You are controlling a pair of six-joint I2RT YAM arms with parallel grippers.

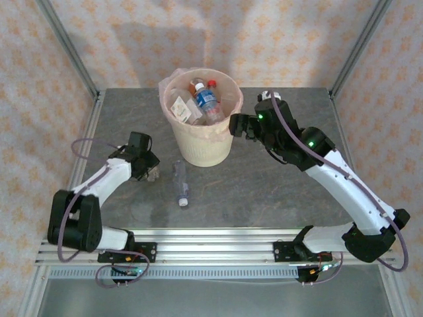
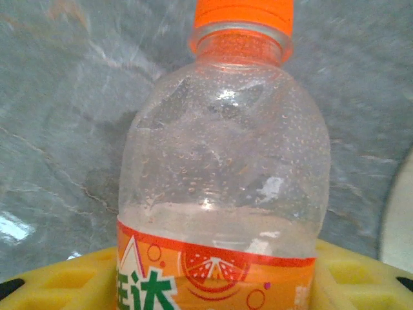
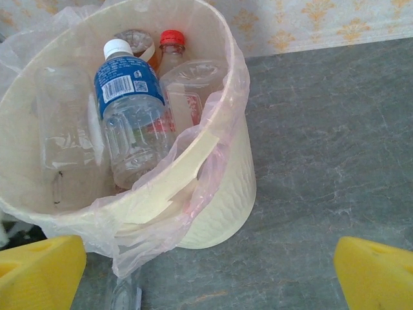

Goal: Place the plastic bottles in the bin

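**Left gripper** [image 1: 151, 172]: the 2 yellow pads [image 2: 61, 281] bear on opposite sides of the orange-capped bottle [image 2: 222, 168], at its orange label. Above the label the bottle is clear and beaded with droplets inside. Its cap points away from the fingers, over the grey table [image 2: 58, 129].

**Right gripper** [image 1: 236, 124]: the fingers [image 3: 377, 271] are spread wide with nothing between them. The bin [image 3: 219, 194] stands just ahead of them, offset toward 1 finger.

**Bin contents** (at least 4 bottles can be counted; anything lower is hidden):
- The blue-labelled bottle [image 3: 129, 123] has a white cap and leans cap-up nearest the fingers.
- The red-capped bottle [image 3: 171, 51] stands behind it, against the far wall.
- The red-labelled bottle [image 3: 193, 90] is clear and sits beside those 2.
- The clear bottle [image 3: 61, 139] rests against the opposite wall.

**Liner bag** [image 3: 161, 239]: thin and pinkish, folded over the rim. It hangs loose on the side facing the right fingers.

**Loose bottle** [image 1: 180, 183]: clear, lying flat on the table. It is just beside the left fingers but apart from them, near the foot of the bin.
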